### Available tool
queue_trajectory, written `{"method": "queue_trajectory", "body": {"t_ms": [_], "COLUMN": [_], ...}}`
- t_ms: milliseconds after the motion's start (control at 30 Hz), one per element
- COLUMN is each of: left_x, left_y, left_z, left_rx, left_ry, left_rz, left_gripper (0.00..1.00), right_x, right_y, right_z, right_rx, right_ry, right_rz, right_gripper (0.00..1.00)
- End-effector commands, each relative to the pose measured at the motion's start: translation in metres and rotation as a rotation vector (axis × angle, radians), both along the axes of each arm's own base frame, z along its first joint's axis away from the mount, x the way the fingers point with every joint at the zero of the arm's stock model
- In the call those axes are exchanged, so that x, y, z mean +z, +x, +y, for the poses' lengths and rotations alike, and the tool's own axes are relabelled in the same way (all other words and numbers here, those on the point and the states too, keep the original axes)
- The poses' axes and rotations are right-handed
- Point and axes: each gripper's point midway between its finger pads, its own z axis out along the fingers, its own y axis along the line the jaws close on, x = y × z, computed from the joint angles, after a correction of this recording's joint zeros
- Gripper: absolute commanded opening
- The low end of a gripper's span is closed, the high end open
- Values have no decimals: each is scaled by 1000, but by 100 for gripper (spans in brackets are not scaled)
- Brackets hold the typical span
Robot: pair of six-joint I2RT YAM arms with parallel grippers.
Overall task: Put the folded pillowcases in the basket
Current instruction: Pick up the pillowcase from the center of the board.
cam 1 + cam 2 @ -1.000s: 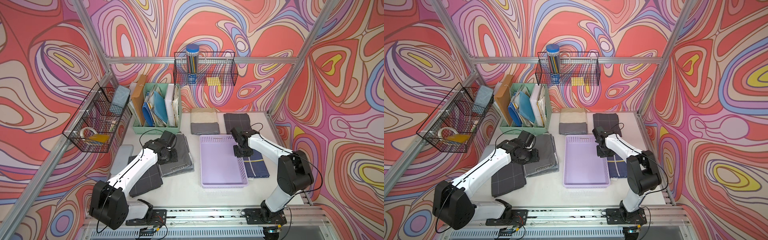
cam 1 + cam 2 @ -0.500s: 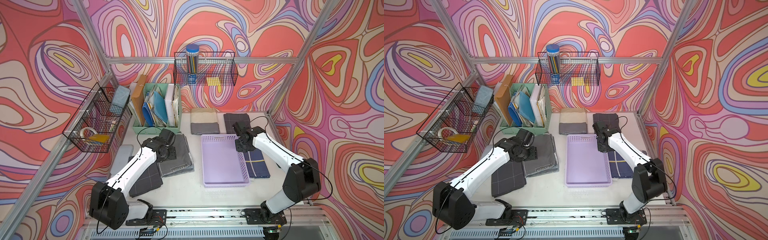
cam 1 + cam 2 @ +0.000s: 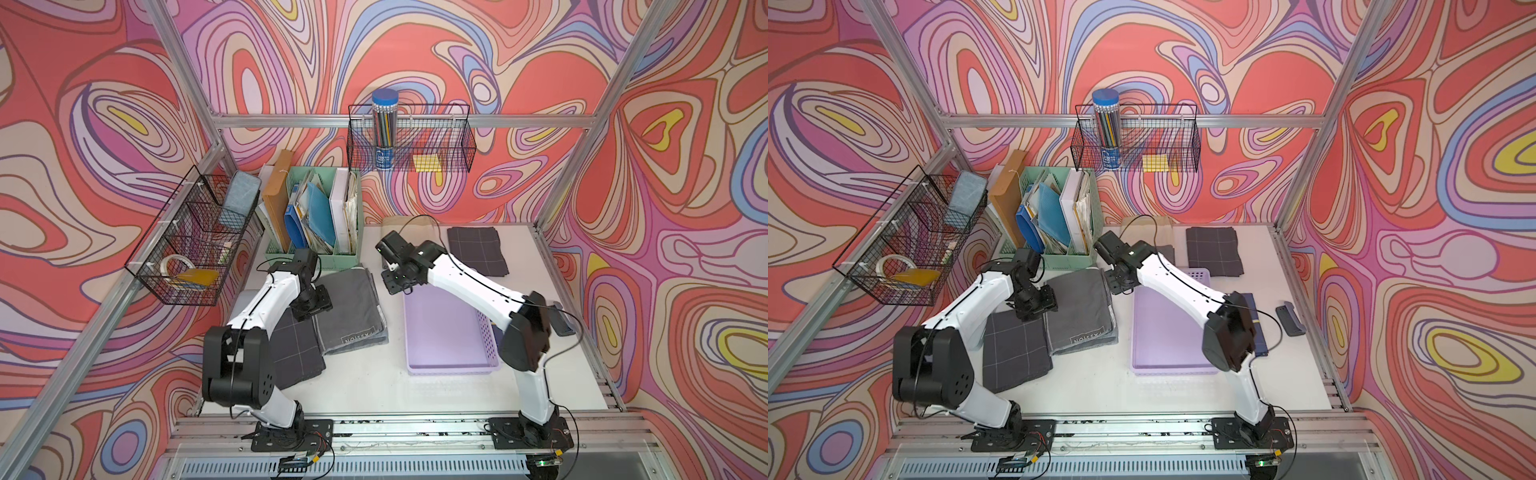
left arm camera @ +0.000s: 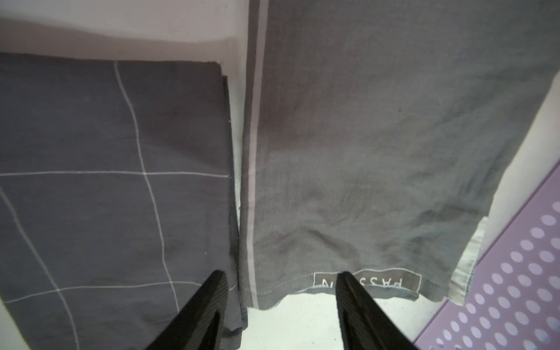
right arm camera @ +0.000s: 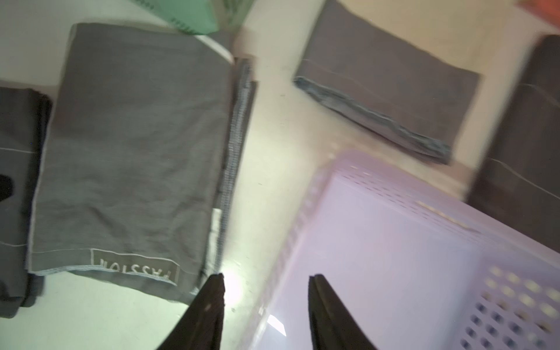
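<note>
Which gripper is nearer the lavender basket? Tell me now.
Right. The right gripper hovers at the basket, over its wall near the far corner. The left gripper is over the grey pillowcase, at its edge farthest from the basket, so the pillowcase lies between them.

The lavender basket is showing smooth, faintly glossy plastic; the grey pillowcase is showing matt, woven, lightly creased cloth; the tabletop is looking smooth.

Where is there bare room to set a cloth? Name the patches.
Free: lavender basket floor; table strip between it and the grey PASSION pillowcase; table front by the rail. Crowded: folded cloths at the back, beside the green file organiser.
</note>
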Motion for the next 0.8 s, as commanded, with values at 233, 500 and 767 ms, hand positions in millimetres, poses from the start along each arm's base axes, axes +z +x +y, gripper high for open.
{"method": "queue_trajectory", "body": {"t_ms": [233,500,767], "left_x": [-25,-31,-38], "left_y": [25,20,20], "left_z": [3,19,20], "left_rx": [33,46,65], "left_ry": [-28,63,68], "left_rz": [52,74,102], "left_gripper": [62,67,67], "right_x": [-77,-98,-123], "right_y": [-3,-4,-1], "right_z": [44,46,49], "right_rx": [31,-37,-141], "right_ry": [64,69,93], "right_rz": [268,310,355], "right_gripper": [53,68,69]}}
